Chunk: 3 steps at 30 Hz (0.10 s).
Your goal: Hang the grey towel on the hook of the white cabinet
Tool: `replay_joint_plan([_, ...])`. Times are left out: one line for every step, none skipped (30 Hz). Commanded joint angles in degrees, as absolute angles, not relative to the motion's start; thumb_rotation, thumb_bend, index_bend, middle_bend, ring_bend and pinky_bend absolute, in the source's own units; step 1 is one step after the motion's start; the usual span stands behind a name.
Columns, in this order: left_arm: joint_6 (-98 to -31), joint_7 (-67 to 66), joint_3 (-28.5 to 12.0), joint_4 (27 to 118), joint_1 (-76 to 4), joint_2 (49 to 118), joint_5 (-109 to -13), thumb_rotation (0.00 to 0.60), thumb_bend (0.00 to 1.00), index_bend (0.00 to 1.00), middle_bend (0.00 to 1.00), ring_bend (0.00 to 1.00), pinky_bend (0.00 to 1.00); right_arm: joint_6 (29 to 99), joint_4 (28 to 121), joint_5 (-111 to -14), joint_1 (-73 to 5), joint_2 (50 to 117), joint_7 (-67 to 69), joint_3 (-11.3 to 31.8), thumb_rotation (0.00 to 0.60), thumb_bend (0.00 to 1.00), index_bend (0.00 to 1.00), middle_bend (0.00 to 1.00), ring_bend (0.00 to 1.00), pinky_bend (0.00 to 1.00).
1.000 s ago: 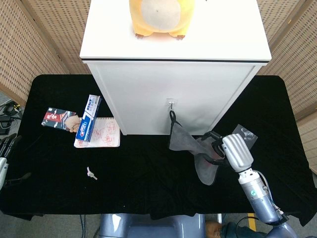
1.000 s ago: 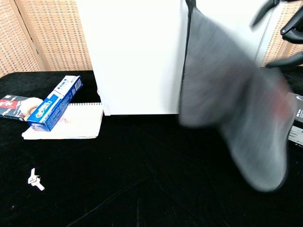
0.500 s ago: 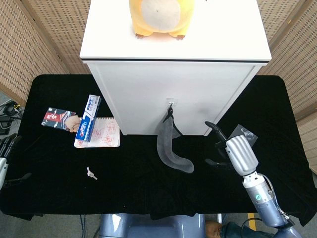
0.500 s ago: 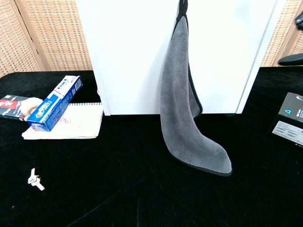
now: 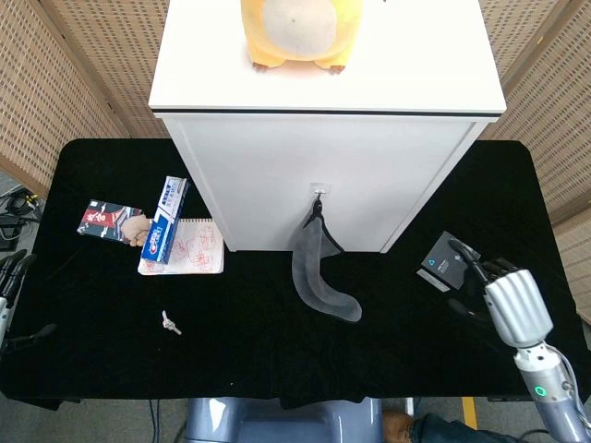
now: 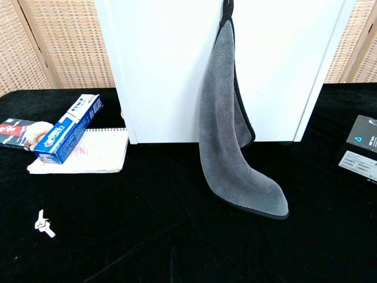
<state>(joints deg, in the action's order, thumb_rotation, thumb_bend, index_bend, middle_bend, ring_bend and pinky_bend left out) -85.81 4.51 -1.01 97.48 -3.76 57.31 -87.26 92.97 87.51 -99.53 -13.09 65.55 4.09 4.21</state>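
Observation:
The grey towel (image 5: pixel 314 273) hangs by its black loop from the small hook (image 5: pixel 319 191) on the front of the white cabinet (image 5: pixel 323 166). Its lower end trails onto the black table. In the chest view the towel (image 6: pixel 230 135) drapes down the cabinet front (image 6: pixel 171 71) and spreads on the cloth. My right hand (image 5: pixel 512 300) hovers at the table's right side, well clear of the towel, fingers apart and holding nothing. Only dark fingertips of my left hand (image 5: pixel 14 272) show at the far left edge. Neither hand appears in the chest view.
A blue toothpaste box (image 5: pixel 166 220) lies on a notepad (image 5: pixel 183 249), with a red-and-black packet (image 5: pixel 109 221) to its left. A small key (image 5: pixel 170 322) lies in front. A dark box (image 5: pixel 441 263) sits near my right hand. A yellow plush toy (image 5: pixel 295 32) stands on the cabinet.
My right hand let go of the towel and drew back right and toward the table's front. The towel swung down and now hangs still from the hook.

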Motion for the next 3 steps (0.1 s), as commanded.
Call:
replay_joint_plan([-86.51,4.58,-0.82,97.61,-3.36,57.25,-87.73,0.6,0.0,0.0,0.0,0.0,0.0,91.16,88.91,-93.94,-8.63,63.85,0.34,1.24,0.6,0.0,0.0,0.01,0.0,0.0])
replay_joint_plan([-86.86,4.56,-0.82,97.6,-3.19,57.22,-87.84,0.6,0.0,0.0,0.0,0.0,0.0,90.63,89.7,-92.87,-8.13,63.44,0.03,1.02,0.6,0.0,0.0,0.0,0.0,0.0])
replay_joint_plan([-87.17,4.54,-0.83,97.59,-3.05,57.22,-87.91,0.6,0.0,0.0,0.0,0.0,0.0,90.02,90.48,-91.75,-7.67,63.04,-0.41,0.81,0.6,0.0,0.0,0.0,0.0,0.0])
